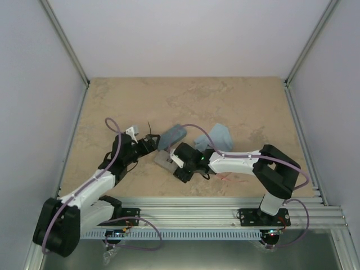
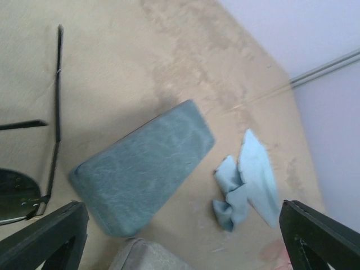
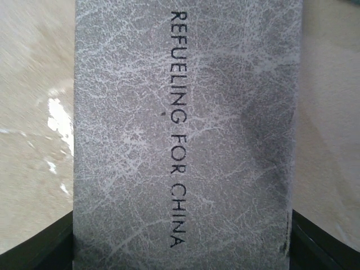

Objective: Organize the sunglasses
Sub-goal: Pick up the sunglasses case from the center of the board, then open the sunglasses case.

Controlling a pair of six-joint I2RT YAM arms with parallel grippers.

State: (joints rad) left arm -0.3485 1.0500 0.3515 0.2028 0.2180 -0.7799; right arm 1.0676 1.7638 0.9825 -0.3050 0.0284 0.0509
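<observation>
Sunglasses sorting at the case-handling step: the right gripper (image 3: pixel 180 242) straddles the closed grey textured rectangular case (image 3: pixel 185 112) stamped "REFUELING FOR CHINA", one finger at each long edge. Whether the pads press it cannot be told. The left gripper (image 2: pixel 183 225) hangs with its fingers spread wide and empty over the closed blue-grey rectangular case (image 2: pixel 143 169). The black oval-lensed sunglasses with thin dark arms (image 2: pixel 17 194) lie unfolded on the beige stone-patterned table (image 1: pixel 236 101), just beside that case and outside it. The thin red-framed pair (image 1: pixel 226 178) shows only as faint lines near the right forearm. Neither case shows its inside. A crumpled light blue cloth (image 2: pixel 247 180) lies nearby. The next move is probably securing and opening the grey case, one arm steadying it.
</observation>
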